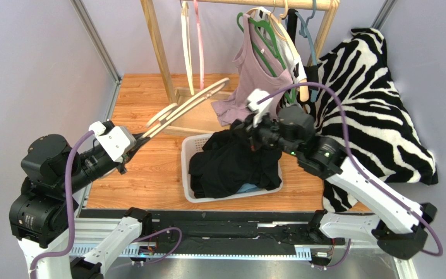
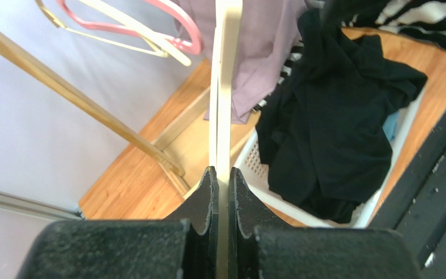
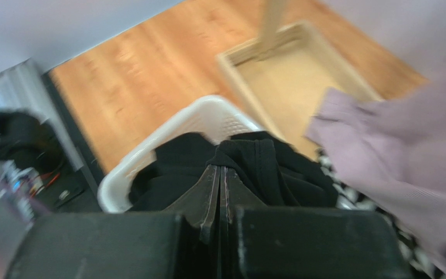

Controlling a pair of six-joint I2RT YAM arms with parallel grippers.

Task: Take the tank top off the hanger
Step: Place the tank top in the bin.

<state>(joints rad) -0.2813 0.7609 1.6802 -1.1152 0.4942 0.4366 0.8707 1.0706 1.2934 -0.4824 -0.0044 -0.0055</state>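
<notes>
Left pincer (image 2: 222, 174) clamps one cream hanger (image 1: 190, 104), its gripped end hidden; right pincer (image 3: 219, 171), blurred, shut against black clothing (image 1: 231, 168) heaped in one white basket (image 1: 185, 168).

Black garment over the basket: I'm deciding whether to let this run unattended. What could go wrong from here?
The right gripper pinches the black garment by a fold above the white basket; released there, it might drape over the rim. The hanger clamped in the left gripper points toward the mauve top on the rack and could snag it if swung.
</notes>
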